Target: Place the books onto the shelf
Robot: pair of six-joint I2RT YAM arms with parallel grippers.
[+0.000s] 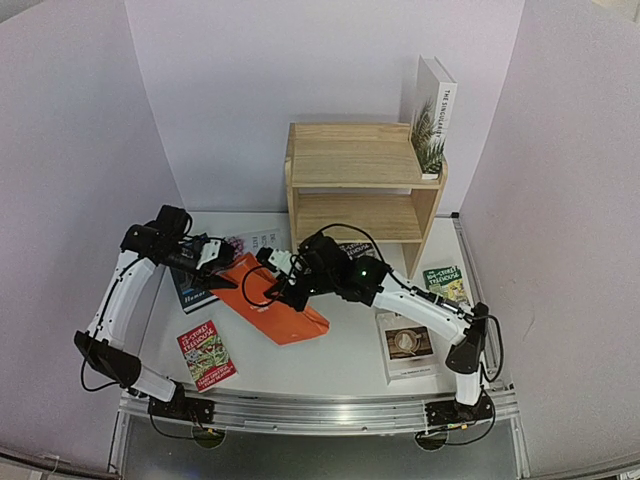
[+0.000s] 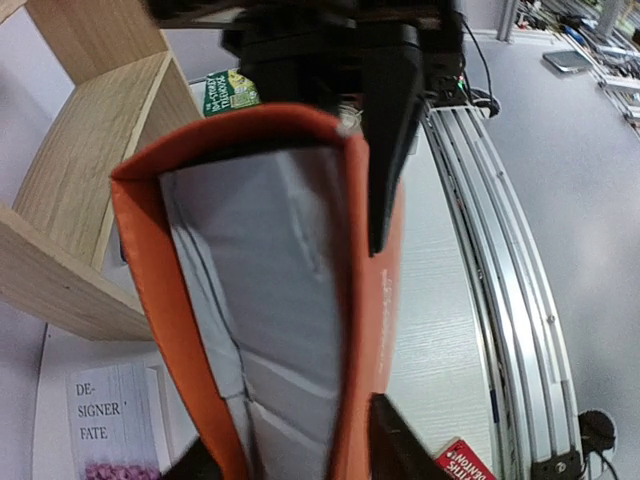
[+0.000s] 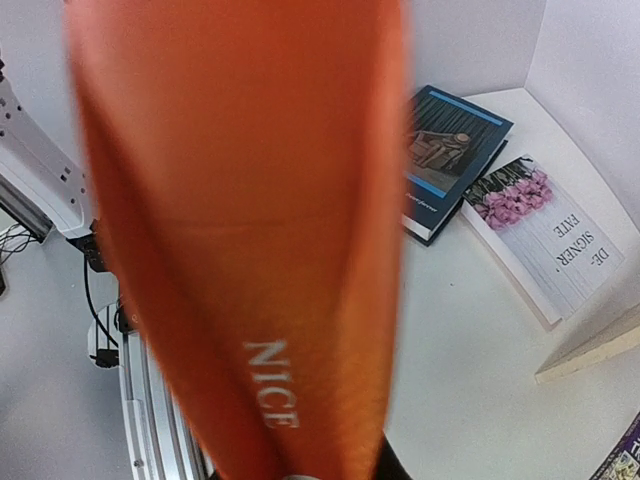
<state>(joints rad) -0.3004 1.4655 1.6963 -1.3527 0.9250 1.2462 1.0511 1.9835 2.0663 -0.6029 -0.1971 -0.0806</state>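
Orange book [image 3: 240, 200], "NICE" on spine

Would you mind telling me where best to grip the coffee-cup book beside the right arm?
The coffee-cup book lies flat, cover up, thick white edge on its near side; I'd probably pinch across that edge's thickness, coming low from the front.

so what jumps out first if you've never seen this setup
The orange book grabs the eye, tilted at the centre of the scene with the left claw at one end and the right claw at the other. Then the white palm-leaf book, standing upright on top of the pine shelf at its right end.
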